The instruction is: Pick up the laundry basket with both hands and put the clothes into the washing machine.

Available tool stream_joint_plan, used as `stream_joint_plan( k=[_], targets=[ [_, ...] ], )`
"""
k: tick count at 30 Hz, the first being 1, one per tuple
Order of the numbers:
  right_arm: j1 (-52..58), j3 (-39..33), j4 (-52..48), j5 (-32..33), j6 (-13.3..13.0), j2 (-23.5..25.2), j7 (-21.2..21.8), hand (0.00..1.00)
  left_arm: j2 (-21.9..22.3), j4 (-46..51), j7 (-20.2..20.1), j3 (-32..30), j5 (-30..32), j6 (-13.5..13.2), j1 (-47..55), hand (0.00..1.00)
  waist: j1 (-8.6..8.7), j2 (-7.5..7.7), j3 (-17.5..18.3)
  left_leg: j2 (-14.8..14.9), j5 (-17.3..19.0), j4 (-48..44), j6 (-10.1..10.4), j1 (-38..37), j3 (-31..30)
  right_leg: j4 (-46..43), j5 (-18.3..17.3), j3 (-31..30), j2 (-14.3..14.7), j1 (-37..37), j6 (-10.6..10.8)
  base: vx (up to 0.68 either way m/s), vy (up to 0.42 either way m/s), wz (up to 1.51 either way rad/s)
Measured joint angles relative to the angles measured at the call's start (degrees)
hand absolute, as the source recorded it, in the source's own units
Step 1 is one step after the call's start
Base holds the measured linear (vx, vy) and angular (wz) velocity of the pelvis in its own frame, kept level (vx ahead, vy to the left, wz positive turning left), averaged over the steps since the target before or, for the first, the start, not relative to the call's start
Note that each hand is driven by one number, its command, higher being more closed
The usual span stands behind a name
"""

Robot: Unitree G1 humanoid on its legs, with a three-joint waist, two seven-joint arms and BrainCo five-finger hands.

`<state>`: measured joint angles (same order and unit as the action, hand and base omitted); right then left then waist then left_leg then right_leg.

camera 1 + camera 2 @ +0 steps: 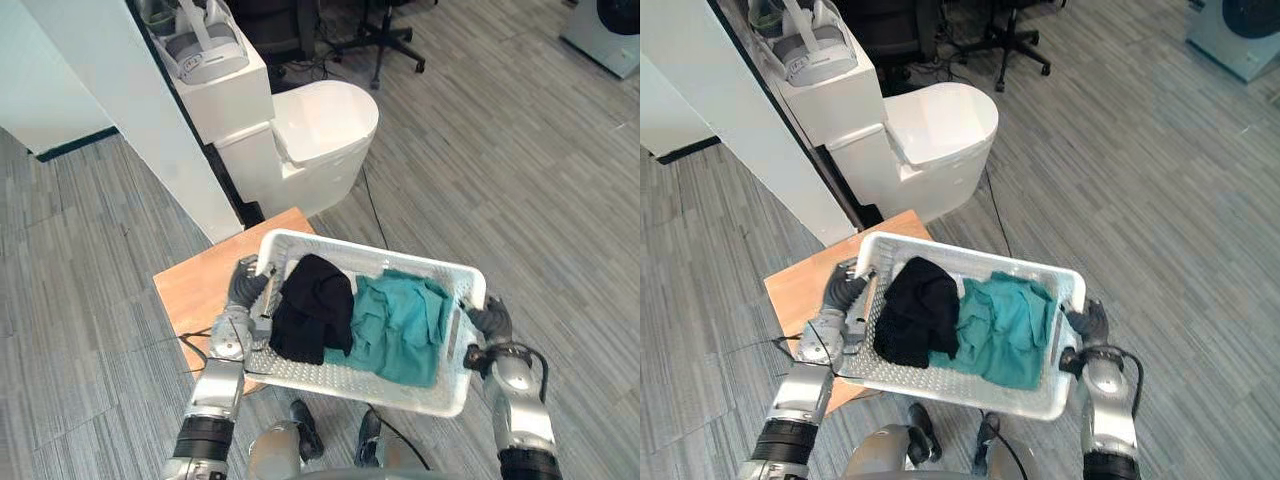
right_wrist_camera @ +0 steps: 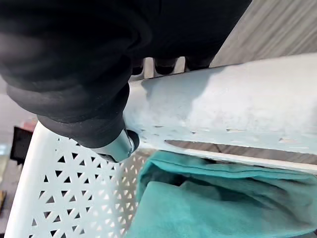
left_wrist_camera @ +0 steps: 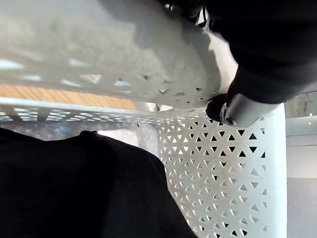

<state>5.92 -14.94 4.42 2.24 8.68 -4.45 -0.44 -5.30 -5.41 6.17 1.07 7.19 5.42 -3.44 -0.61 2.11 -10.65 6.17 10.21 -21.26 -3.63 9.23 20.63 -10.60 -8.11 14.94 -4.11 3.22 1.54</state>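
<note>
Grip: left hand (image 1: 243,287), right hand (image 1: 492,321) clamped on basket (image 1: 400,394) ends; risk: uneven carry tilts it, clothes (image 1: 398,322) spill; hold slips.

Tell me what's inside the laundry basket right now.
In the basket, a black garment lies at the left end, a teal garment beside it, touching. The floor beneath both is covered, so anything under them cannot be seen.

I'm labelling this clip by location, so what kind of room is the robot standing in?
Probably a lab or office staged as a home laundry area: a white toilet stands on grey plank flooring, the wheeled base of an office chair sits behind it, and a washing machine shows in the far corner.
</note>
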Motion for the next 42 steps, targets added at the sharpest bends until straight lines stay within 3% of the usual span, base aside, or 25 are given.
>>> stream_joint_plan(
  k=[2, 3, 7, 10, 12, 14, 15, 16, 18, 20, 21, 23, 24, 26, 27, 28, 30, 31, 32, 33, 37, 42],
  targets=[
    [0.97, 0.13, -1.17, 0.47, -0.19, 0.11, 0.58, 1.00, -0.06, 0.14, 0.09, -0.10, 0.00, -0.02, 0.27, 1.00, -0.25, 0.09, 0.04, -0.28, 0.04, -1.84, 0.28, -0.67, -6.15, -0.51, 0.10, -3.17, 0.03, -0.29, -0.17, -0.07, -0.014, -0.93],
    [0.59, 0.23, -2.01, 0.86, -1.11, 0.17, 1.03, 1.00, 0.04, 0.94, 0.08, -0.71, -0.11, -0.33, 0.25, 1.00, -0.21, -0.29, 0.25, -0.13, 1.41, -2.43, 2.47, -1.97, -8.99, -0.01, 0.77, -6.91, 0.64, -0.05, -0.63, -0.06, 0.044, -1.45],
    [1.60, -1.02, -4.25, 3.00, -1.80, 0.69, 1.86, 1.00, 0.61, 3.75, -0.80, -1.13, -0.42, -2.21, 0.21, 1.00, 0.29, -1.95, 1.77, -0.62, 4.47, 3.24, 4.44, -5.93, -13.50, 2.06, 4.89, -16.94, 4.01, 2.57, 0.38, -0.05, 0.110, -1.51],
    [2.37, -3.08, -5.77, 3.97, -2.18, 1.99, 1.92, 1.00, 1.65, 3.97, -1.25, -1.04, -0.52, -2.47, 0.03, 1.00, 2.91, -1.57, 2.31, -2.17, 4.08, 6.61, 3.51, -6.19, -9.15, 4.53, 9.48, -22.60, 4.03, 5.79, 2.08, -0.10, 0.147, -1.04],
    [2.34, -3.23, -5.72, 3.97, -2.09, 2.12, 1.85, 1.00, 1.83, 3.98, -1.11, -0.78, -0.52, -2.47, 0.01, 1.00, 2.82, -1.45, 2.36, -2.50, 4.28, 6.83, 2.73, -6.34, -3.14, 6.28, 12.78, -27.45, 3.94, 7.72, 3.24, -0.16, 0.168, -1.53],
    [2.24, -3.07, -5.47, 3.98, -1.99, 2.78, 1.85, 1.00, 1.61, 3.98, -1.12, -1.20, -0.50, -2.45, -0.10, 1.00, 2.86, -1.43, 2.36, -2.19, 4.63, 6.29, 1.35, -6.40, 1.62, 10.16, 17.85, -25.28, 4.10, 8.02, 2.71, -0.14, 0.094, -1.41],
    [1.42, -3.04, -4.81, 3.99, -2.02, 3.47, 1.70, 1.00, 1.60, 3.99, -1.08, -1.78, -0.49, -2.43, -0.29, 1.00, 2.82, -1.59, 2.23, -1.44, 4.37, 6.65, 0.34, -6.66, 5.13, 12.27, 19.77, -20.05, 3.73, 7.83, 0.84, -0.14, 0.033, -1.27],
    [-0.04, -2.98, -2.98, 4.00, -2.00, 3.61, 1.38, 1.00, 1.63, 3.98, -0.96, -2.02, -0.49, -2.32, -0.32, 1.00, 2.77, -1.57, 2.18, -1.21, 4.23, 6.74, 0.09, -7.25, 7.90, 7.18, 15.18, -11.25, 2.60, 8.97, -1.59, -0.13, 0.022, -1.22],
    [-1.28, -2.91, -0.46, 4.03, -1.91, 3.71, 0.71, 1.00, 1.72, 3.98, -0.81, -1.95, -0.48, -2.14, -0.26, 1.00, 2.62, -1.80, 2.12, -0.08, 4.33, 6.34, -0.07, -8.63, 11.28, -0.31, 8.35, -4.81, 0.48, 8.97, -2.64, -0.09, 0.002, -0.86],
    [-2.02, -2.52, -0.12, 4.07, -1.87, 4.13, 0.27, 1.00, 1.83, 4.07, -0.60, -1.97, -0.49, -2.15, -0.23, 1.00, 2.04, -2.50, 2.03, 2.16, 4.38, 6.05, 0.10, -9.62, 14.47, -6.49, 4.26, -1.42, -1.42, 8.64, -2.41, -0.08, -0.057, -0.87],
    [-2.51, -1.97, -0.09, 4.09, -1.92, 4.00, 0.01, 1.00, 1.78, 4.10, -0.23, -2.40, -0.49, -2.16, -0.24, 1.00, 1.44, -2.78, 2.07, 3.61, 4.76, 5.38, 1.28, -9.81, 16.17, -8.01, 3.09, 0.27, -2.39, 8.15, -1.92, -0.07, -0.130, -1.20],
    [-4.04, -0.48, 1.27, 4.10, -2.08, 4.05, -0.71, 1.00, 1.62, 4.35, 0.52, -3.18, -0.52, -2.13, 0.18, 1.00, 0.56, -1.51, 2.81, 5.78, 6.44, 2.09, 4.31, -10.05, 19.70, -5.14, 3.15, 0.97, -4.24, 5.38, 0.01, -0.02, -0.165, -1.24],
    [-4.65, 0.22, 2.11, 4.11, -2.11, 3.32, -0.92, 1.00, 2.21, 4.27, 0.79, -3.28, -0.56, -2.12, 0.29, 1.00, -0.20, -1.95, 2.84, 8.11, 8.27, -1.52, 6.00, -10.10, 21.56, -2.16, 3.73, -1.95, -2.32, 4.31, 2.90, 0.08, -0.212, -1.08],
    [-5.10, 0.71, 3.58, 4.17, -1.81, 2.43, -1.07, 1.00, 2.68, 4.42, 1.18, -3.08, -0.80, -2.09, 1.18, 1.00, -0.21, -3.41, 3.07, 12.64, 8.49, -8.03, 5.73, -9.29, 20.07, -0.75, 4.82, -5.25, 1.30, 3.48, 1.02, 0.15, -0.276, -1.12],
    [-5.14, 1.63, 3.59, 4.26, -1.64, 2.17, -1.61, 1.00, 2.86, 4.40, 1.49, -3.85, -1.03, -2.00, 1.78, 1.00, -0.11, -3.61, 3.11, 15.21, 8.00, -14.92, 2.81, -6.76, 14.17, 0.08, 5.09, -7.29, 3.60, 2.63, -0.07, 0.14, -0.229, -1.07],
    [-5.24, 1.86, 3.54, 4.33, -1.57, 2.18, -1.97, 1.00, 2.86, 4.40, 1.58, -4.08, -1.39, -1.94, 2.05, 1.00, -0.19, -3.51, 3.02, 15.22, 8.65, -17.50, 1.92, -4.53, 9.20, 0.21, 5.07, -8.16, 4.27, 2.14, -0.64, 0.10, -0.148, -0.93],
    [-5.34, 1.89, 3.34, 4.46, -1.59, 0.63, -2.72, 1.00, 3.95, 4.34, 1.70, -3.36, -2.03, -1.86, 2.54, 1.00, -0.24, -3.07, 2.91, 9.38, 9.55, -16.13, 4.01, -1.22, -5.17, 1.50, 5.13, -10.78, 4.44, 0.34, -1.11, 0.13, -0.019, -0.79],
    [-5.70, 1.90, 3.23, 4.52, -1.60, -0.17, -2.94, 1.00, 4.63, 4.34, 1.82, -3.28, -2.13, -1.87, 2.54, 1.00, -0.34, -3.15, 2.96, 6.68, 9.39, -12.32, 4.27, -0.32, -8.80, 1.79, 5.19, -12.18, 4.25, -0.28, -1.14, 0.13, 0.020, -0.64],
    [-5.77, 1.91, 3.11, 4.53, -1.68, -0.38, -2.96, 1.00, 4.74, 4.35, 1.98, -3.26, -2.23, -1.88, 2.49, 1.00, -0.30, -3.34, 3.07, 5.59, 8.82, -9.77, 4.74, -0.23, -10.11, 1.74, 5.22, -12.63, 4.22, -0.32, -1.09, 0.13, 0.103, -0.68],
    [-5.77, 2.16, 3.12, 4.56, -2.02, -0.50, -2.96, 1.00, 4.90, 4.37, 2.32, -3.26, -2.56, -1.91, 2.51, 1.00, -0.52, -3.67, 3.25, 4.41, 4.64, -4.93, 5.69, -0.35, -11.08, 1.71, 5.31, -13.72, 4.44, -0.33, -0.81, 0.08, 0.104, -0.62],
    [-2.78, 2.62, 0.09, 4.54, -1.99, 0.87, -3.07, 1.00, 3.98, 4.85, 2.40, -2.80, -2.64, -1.88, 2.82, 1.00, -0.09, -2.80, 3.87, 0.63, 3.14, 0.79, 4.12, -3.22, -9.65, 5.33, 6.55, -14.44, 1.29, -1.80, 1.10, 0.12, 0.147, -0.11],
    [-2.70, 2.68, -0.19, 4.54, -1.99, 1.21, -3.06, 1.00, 3.79, 5.11, 2.10, -2.92, -2.64, -1.88, 2.85, 1.00, -0.39, -2.86, 4.80, -1.38, 2.20, 3.25, 3.48, -4.31, -9.93, 7.18, 6.98, -13.89, -0.18, -3.03, 1.65, 0.07, 0.094, 0.15]
  ],
)
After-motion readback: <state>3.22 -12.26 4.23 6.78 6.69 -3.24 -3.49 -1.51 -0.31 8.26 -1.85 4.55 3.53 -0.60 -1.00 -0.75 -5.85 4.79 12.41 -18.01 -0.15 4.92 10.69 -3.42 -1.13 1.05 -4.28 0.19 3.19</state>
